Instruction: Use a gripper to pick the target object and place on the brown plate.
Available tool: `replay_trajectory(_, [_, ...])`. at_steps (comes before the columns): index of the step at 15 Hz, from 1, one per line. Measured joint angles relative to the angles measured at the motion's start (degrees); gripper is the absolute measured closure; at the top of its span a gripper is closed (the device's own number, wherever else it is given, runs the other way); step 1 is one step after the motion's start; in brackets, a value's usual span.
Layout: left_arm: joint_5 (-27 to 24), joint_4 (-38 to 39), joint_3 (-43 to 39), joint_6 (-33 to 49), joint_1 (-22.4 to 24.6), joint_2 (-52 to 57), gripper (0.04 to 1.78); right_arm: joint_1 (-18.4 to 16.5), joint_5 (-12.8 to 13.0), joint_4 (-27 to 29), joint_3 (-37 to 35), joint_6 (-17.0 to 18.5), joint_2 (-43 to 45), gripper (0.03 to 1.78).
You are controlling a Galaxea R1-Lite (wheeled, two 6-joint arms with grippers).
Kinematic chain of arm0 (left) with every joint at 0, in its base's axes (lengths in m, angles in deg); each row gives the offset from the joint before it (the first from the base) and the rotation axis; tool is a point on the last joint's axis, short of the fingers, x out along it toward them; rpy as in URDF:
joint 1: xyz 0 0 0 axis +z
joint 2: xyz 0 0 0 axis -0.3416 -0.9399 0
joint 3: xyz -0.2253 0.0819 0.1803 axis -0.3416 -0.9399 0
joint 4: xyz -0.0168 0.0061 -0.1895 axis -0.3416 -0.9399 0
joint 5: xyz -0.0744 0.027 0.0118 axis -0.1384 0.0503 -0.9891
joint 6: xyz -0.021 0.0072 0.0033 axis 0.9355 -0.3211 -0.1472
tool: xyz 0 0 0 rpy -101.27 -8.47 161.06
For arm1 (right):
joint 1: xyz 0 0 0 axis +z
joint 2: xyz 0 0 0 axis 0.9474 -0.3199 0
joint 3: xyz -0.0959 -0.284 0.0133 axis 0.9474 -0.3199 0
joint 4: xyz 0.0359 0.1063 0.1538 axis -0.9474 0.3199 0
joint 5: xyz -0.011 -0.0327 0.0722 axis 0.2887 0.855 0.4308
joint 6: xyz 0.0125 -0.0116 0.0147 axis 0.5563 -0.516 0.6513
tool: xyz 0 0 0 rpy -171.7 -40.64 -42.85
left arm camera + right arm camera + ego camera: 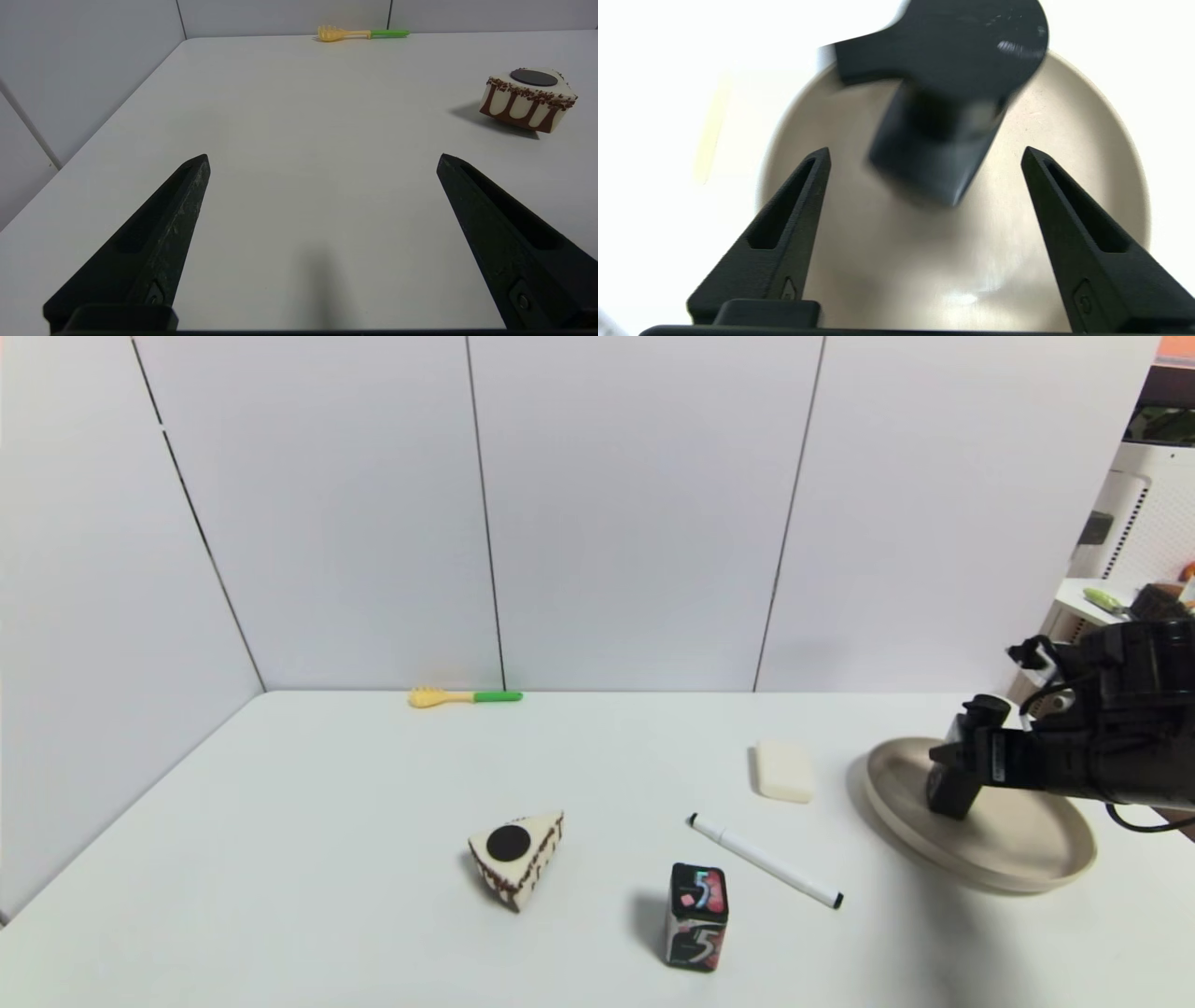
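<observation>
- The right gripper (pixel 924 158) hovered over the brown plate (pixel 1046 868) near the table's right edge, its fingers spread wide, holding nothing.
- One small black bottle (pixel 954 782) stood on the plate, apparently tilted; whether it leaned on the gripper is unclear.
- Risk, as a judgement: a withdrawing finger could clip it and topple it.
- The left gripper (pixel 322 161) waited open near the left edge.
- Elsewhere: one cake slice (pixel 516 859), one marker (pixel 766 861), one black "5" box (pixel 697 917), one cream bar (pixel 783 771), one pasta fork (pixel 464 697).

Between the right gripper (pixel 924 158)'s matt, finely grained black plastic fingers, the brown plate (pixel 1087 154) looks smooth and satin, faintly glossy near its rim; the target object (pixel 934 158) above it is smooth dark plastic with a soft sheen
</observation>
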Motion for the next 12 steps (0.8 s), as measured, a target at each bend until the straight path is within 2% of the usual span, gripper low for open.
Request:
replay_trajectory(3, [0.02,0.0,0.0,-0.02,0.0,0.0,0.07,0.33,0.0,4.74,-3.35,-0.9,11.15,0.28])
replay_trajectory(6, [0.02,0.0,0.0,-0.02,0.0,0.0,0.07,0.85,0.11,10.62,-8.33,-1.51,26.99,0.22])
replay_trajectory(10, [0.02,0.0,0.0,-0.02,0.0,0.0,0.07,1.26,0.88,12.96,-20.22,-2.67,53.59,0.17])
replay_trajectory(12, [0.02,0.0,0.0,-0.02,0.0,0.0,0.07,1.27,2.22,11.62,-27.65,-3.25,65.99,0.16])
